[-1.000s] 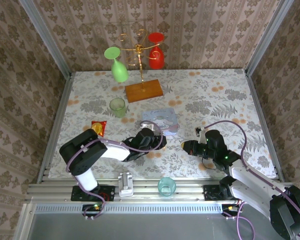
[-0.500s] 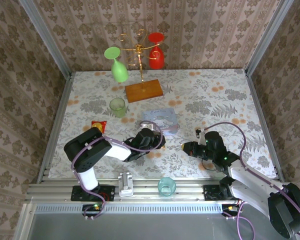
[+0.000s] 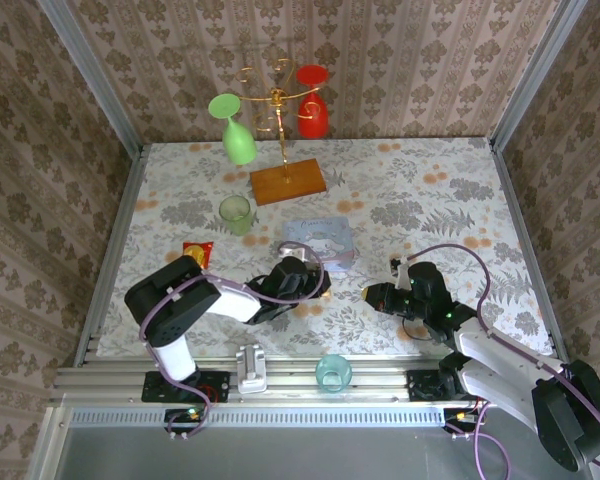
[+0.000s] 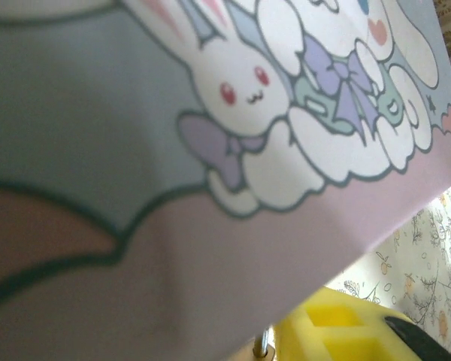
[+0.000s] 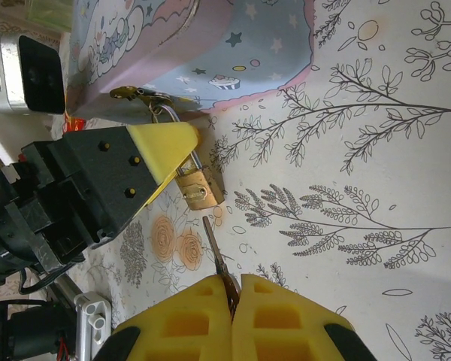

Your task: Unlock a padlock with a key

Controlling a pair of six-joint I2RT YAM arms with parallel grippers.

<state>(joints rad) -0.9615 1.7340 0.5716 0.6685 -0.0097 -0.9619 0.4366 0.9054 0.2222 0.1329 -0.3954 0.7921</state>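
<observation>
The brass padlock [image 5: 199, 188] lies on the floral cloth, its silvery shackle [image 5: 167, 113] hooked through the gold clasp of the pale blue tin [image 5: 233, 45]. My left gripper [image 3: 308, 281] is closing on the padlock at its top; a yellow finger [image 5: 161, 147] presses against the shackle. That shackle [image 4: 264, 346] shows as a sliver beside the finger [image 4: 346, 331], under the tin lid [image 4: 210, 113]. My right gripper [image 5: 235, 289] is shut on the thin dark key [image 5: 216, 252]. The key's tip stops just short of the padlock's bottom face.
The tin [image 3: 320, 241] sits mid-table. A green cup [image 3: 235, 213] and a gold-and-red packet [image 3: 197, 252] lie to the left. A wooden-based stand [image 3: 287, 182] with green and red glasses is at the back. A teal cup [image 3: 332, 372] rests on the front rail.
My right gripper with the key has stayed in place. The left arm's elbow shifted a little; its gripper stays by the tin.
</observation>
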